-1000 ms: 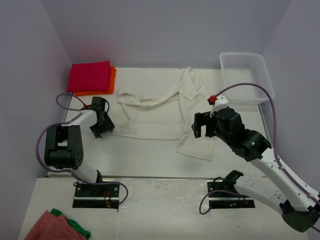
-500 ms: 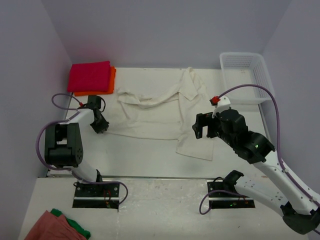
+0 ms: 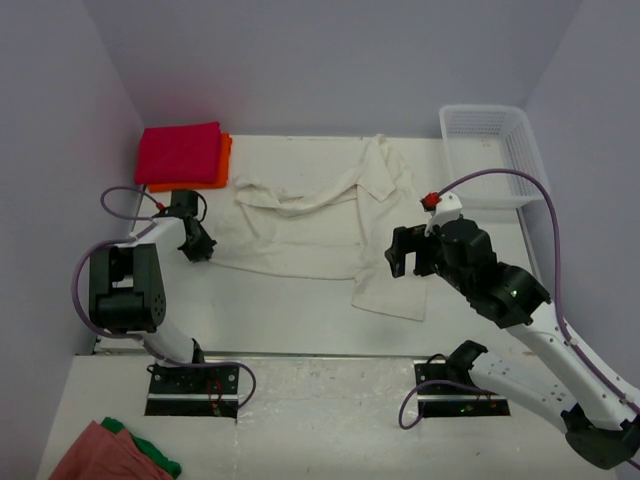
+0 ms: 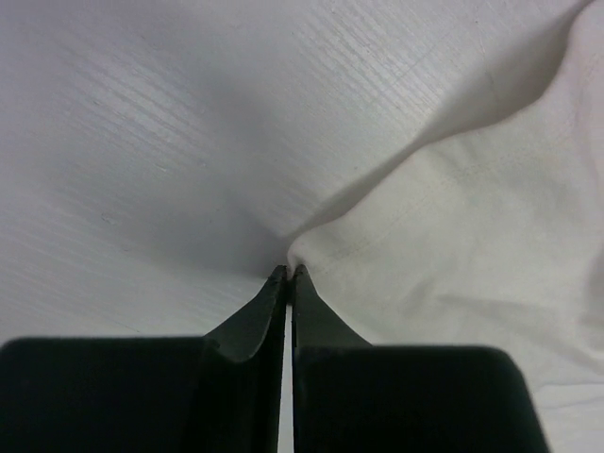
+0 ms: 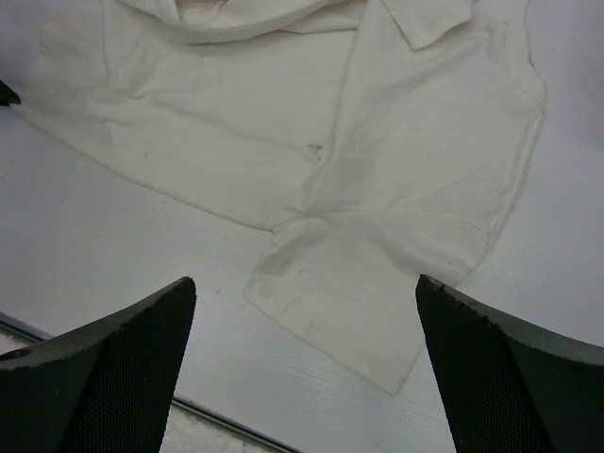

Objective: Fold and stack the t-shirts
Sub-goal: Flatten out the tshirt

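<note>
The cream-white t-shirt [image 3: 310, 225] lies spread and wrinkled in the middle of the table. My left gripper [image 3: 200, 248] is low at its left hem corner. In the left wrist view the left gripper [image 4: 288, 271] is shut, and the cream cloth [image 4: 453, 226] puckers into a point right at its tips. My right gripper [image 3: 405, 262] hovers open over the shirt's right lower part. In the right wrist view the right gripper [image 5: 302, 281] stands wide above the cream shirt [image 5: 283, 123], holding nothing. The folded magenta-red t-shirt [image 3: 180, 152] rests on the orange one [image 3: 226, 160] at the far left.
A white mesh basket [image 3: 485, 108] stands at the far right corner. Salmon-pink cloth [image 3: 100, 455] with green cloth [image 3: 158, 462] lies on the near ledge at the left. Purple walls close in the table on three sides.
My left gripper slid a little toward the far left along the shirt's left hem corner and went from open to shut there. The right gripper stayed open and barely shifted.
</note>
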Robot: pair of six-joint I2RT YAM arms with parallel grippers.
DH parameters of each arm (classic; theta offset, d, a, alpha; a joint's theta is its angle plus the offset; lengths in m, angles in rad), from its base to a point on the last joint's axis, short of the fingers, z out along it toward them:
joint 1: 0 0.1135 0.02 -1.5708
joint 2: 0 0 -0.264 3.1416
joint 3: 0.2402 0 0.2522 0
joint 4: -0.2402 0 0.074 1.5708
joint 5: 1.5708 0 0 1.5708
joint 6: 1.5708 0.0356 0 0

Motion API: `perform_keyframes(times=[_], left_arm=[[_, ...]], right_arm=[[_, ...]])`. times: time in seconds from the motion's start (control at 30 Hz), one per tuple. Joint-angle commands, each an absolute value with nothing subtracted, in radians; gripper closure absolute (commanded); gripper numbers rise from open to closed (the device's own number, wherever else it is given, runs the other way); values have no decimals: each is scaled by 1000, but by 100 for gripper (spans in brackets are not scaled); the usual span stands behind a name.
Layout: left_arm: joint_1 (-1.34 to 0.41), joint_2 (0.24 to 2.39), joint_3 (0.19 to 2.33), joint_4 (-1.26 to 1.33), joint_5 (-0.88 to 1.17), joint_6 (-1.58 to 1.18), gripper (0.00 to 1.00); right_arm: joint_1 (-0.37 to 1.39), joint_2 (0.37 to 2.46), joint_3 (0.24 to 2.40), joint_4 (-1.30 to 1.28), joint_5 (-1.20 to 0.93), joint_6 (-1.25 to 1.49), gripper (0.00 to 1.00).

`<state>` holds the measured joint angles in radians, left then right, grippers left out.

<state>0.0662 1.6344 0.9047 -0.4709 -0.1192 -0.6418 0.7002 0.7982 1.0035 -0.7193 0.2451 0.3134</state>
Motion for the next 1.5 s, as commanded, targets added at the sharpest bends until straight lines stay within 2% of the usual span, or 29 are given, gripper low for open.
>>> perform_keyframes(times=[0.0,0.2,0.33,0.5,0.67,1.1,1.47], left_arm=[[78,1684,864,-451,-100,-627,100],[78,1608,862,-492,-124,-644,100],[80,1439,883,-567,-189,-658,100],[80,1329,992,-667,-251,-649,100],[84,1324,1071,-695,-255,-641,100],[92,1353,991,-600,-158,-626,100],[98,1281,973,-589,-236,-612,100]], right_arm=[[703,813,1015,-733,308,360,1],[703,896,1029,-787,397,533,1],[703,968,1054,-856,365,666,1],[703,968,962,-812,288,809,1],[692,858,798,-767,278,986,1],[687,1000,618,-752,178,1251,24],[689,1026,517,-742,202,1399,29]])
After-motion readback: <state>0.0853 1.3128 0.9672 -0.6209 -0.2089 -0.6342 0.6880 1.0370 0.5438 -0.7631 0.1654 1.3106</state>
